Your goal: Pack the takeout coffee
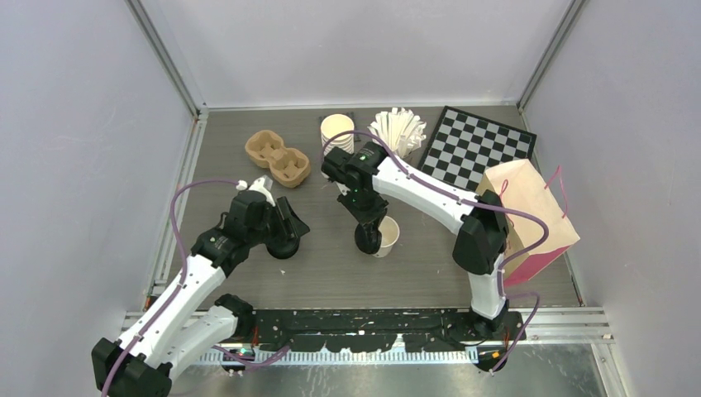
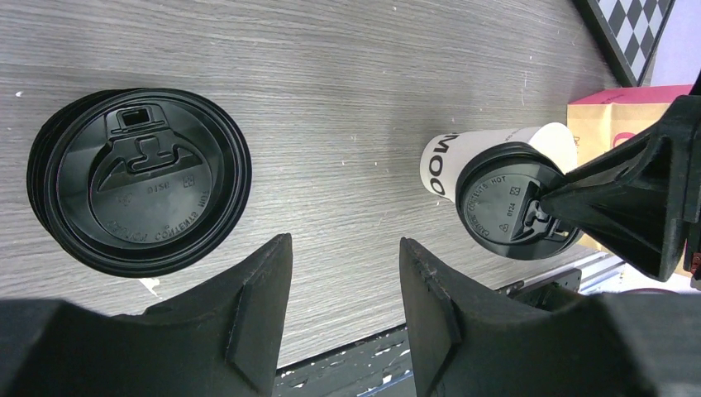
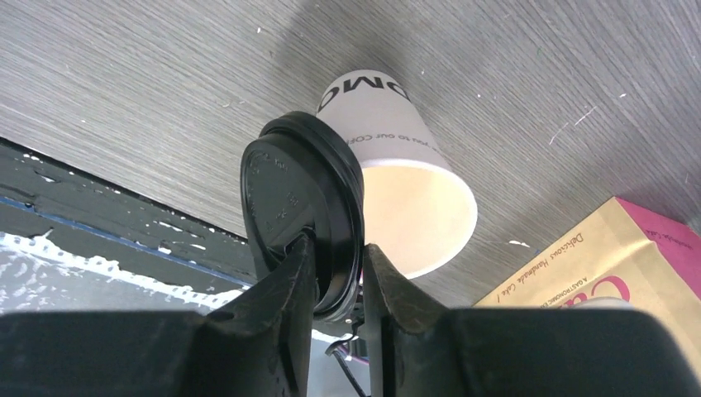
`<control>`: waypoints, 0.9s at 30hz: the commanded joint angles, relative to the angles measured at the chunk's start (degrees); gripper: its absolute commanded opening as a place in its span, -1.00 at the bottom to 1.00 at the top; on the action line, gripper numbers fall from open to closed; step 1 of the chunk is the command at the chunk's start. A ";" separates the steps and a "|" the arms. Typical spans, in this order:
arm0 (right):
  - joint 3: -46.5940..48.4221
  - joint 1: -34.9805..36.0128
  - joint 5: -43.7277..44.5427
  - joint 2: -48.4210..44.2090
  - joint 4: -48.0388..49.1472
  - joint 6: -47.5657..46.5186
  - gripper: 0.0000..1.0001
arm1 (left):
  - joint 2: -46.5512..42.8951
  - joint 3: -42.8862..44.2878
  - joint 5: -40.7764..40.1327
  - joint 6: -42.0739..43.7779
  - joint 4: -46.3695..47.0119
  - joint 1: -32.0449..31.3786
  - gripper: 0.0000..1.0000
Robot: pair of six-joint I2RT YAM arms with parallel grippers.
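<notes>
Midway across the surface (image 1: 331, 277), the right gripper (image 3: 331, 258) clamped a lid (image 3: 298, 198) edgewise beside the open cup (image 3: 409, 186); the left gripper (image 2: 343, 252), jaws apart, hung near spare lids (image 2: 136, 182). Tilted so, the lid could seat crooked and tip the cup.

Bare table (image 1: 331, 277) lies between my left tool (image 2: 345, 245) and my right tool (image 3: 335, 248), and along the near strip in front of both. The stack of black lids (image 2: 136, 182) sits just left of my left tool's parted fingers, with only wood grain between them. My right tool pinches a black lid (image 3: 302, 194) on edge, just beside the open cup (image 3: 409, 190). The paper bag (image 1: 529, 219) blocks the right side. Far back, the cup carrier (image 1: 278, 157), cup stack (image 1: 336, 132), white sticks (image 1: 398, 131) and checkerboard (image 1: 475, 142) stand close together.
</notes>
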 commanded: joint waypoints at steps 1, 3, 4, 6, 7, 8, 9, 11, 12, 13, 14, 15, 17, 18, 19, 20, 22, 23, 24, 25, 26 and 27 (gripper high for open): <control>-1.30 0.32 0.47 -4.06 2.29 0.14 -0.48 | -0.26 0.48 0.61 -0.55 1.37 -0.07 0.04; -1.81 0.33 0.52 -4.54 2.58 0.22 -0.52 | -0.42 0.53 0.54 -0.64 1.20 -0.09 0.03; -1.90 0.31 0.46 -4.78 2.80 0.21 -0.55 | -0.52 0.56 0.48 -0.78 1.19 -0.06 0.04; -2.04 0.33 0.41 -5.22 3.10 0.22 -0.60 | -0.61 0.66 0.48 -0.86 1.18 -0.07 0.04; -2.05 0.33 0.25 -5.41 3.31 0.18 -0.61 | -0.62 0.72 0.48 -0.90 1.17 -0.09 0.04; -2.10 0.31 -0.01 -5.58 3.45 0.18 -0.62 | -0.62 0.87 0.59 -0.91 1.04 -0.10 0.04; -2.23 0.28 -0.43 -5.84 3.63 0.13 -0.62 | -0.60 0.93 0.55 -0.95 0.93 -0.07 0.04; -2.57 0.32 -1.46 -6.64 4.24 0.05 -0.62 | -0.60 1.12 0.66 -0.91 0.73 -0.11 0.04; -2.81 0.33 -1.98 -7.22 4.65 -0.04 -0.62 | -0.62 1.12 0.85 -0.92 0.73 -0.14 0.04; -3.02 0.18 -2.23 -7.81 5.03 -0.08 -0.63 | -0.54 1.05 1.29 -0.87 1.03 -0.08 0.04; -3.18 0.01 -2.32 -8.50 5.34 -0.15 -0.62 | -0.26 0.93 2.27 -0.67 1.71 -0.13 0.05; -3.27 -0.38 -2.29 -9.19 5.55 -0.08 -0.62 | 0.25 0.82 3.83 -0.29 2.73 -0.15 0.05; -3.55 -1.71 -2.45 -10.78 6.10 0.24 -0.62 | 2.23 1.01 7.95 0.22 4.53 -0.19 0.05; -3.89 -2.55 -2.99 -12.06 6.74 0.27 -0.62 | 3.53 1.40 9.68 0.62 5.19 -0.34 0.04; -4.50 -3.48 -3.81 -13.12 7.56 0.31 -0.62 | 5.05 2.09 10.72 0.97 5.37 -0.71 0.03; -5.43 -4.51 -6.33 -14.27 8.74 0.39 -0.62 | 6.32 2.84 10.96 1.48 5.37 -1.41 0.02; -7.82 -6.41 -8.47 -16.62 10.81 0.44 -0.60 | 8.73 4.63 10.40 2.18 5.36 -3.92 0.02; -9.23 -7.36 -9.42 -17.65 11.84 0.47 -0.59 | 9.49 5.44 9.85 2.41 5.63 -5.14 0.02; -10.54 -8.30 -10.17 -18.64 12.73 0.46 -0.59 | 10.09 6.10 9.29 2.51 6.32 -6.38 0.02; -11.95 -9.27 -11.19 -19.64 13.64 0.47 -0.58 | 10.77 6.77 9.05 2.40 7.24 -7.28 0.03; -13.16 -10.23 -12.12 -20.36 14.62 0.49 -0.57 | 11.37 7.05 8.99 2.09 8.60 -8.02 0.04; -14.32 -11.23 -13.16 -21.09 15.43 0.55 -0.57 | 11.95 7.21 9.21 1.59 9.97 -8.39 0.05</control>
